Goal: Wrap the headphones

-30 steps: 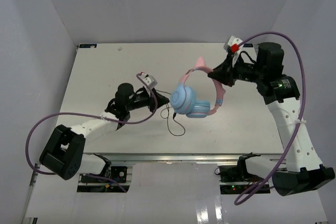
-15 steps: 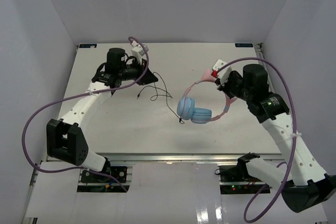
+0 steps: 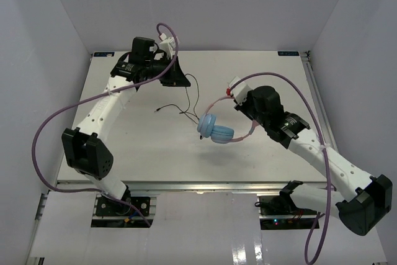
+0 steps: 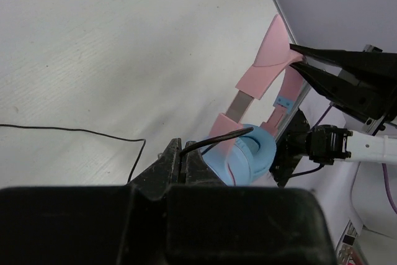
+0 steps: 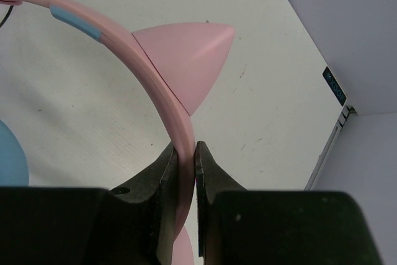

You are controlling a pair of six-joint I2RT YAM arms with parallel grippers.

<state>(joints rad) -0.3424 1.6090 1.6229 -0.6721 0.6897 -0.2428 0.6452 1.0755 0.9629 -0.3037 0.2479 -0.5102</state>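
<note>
The headphones [image 3: 216, 130] have light-blue earcups and a pink headband [image 3: 217, 101]. They hang above the table's middle. My right gripper [image 3: 239, 99] is shut on the headband [image 5: 167, 113] just below a pink cat-ear point [image 5: 186, 44]. My left gripper [image 3: 181, 82] is over the back of the table, just left of the middle, shut on the thin black cord [image 4: 214, 140]. The cord [image 3: 189, 100] runs from the left gripper down to the earcups, with a loose loop and the plug end [image 3: 159, 110] on the table. The earcups [image 4: 248, 156] and headband [image 4: 270, 66] also show in the left wrist view.
Thick purple arm cables [image 3: 62, 116] loop off both arms. White walls enclose the table [image 3: 149, 147] on three sides. A metal rail [image 3: 205, 185] runs along the near edge.
My right gripper has lowered the headphones toward the table. My left gripper has moved farther back with the cord, which now stretches between them.
</note>
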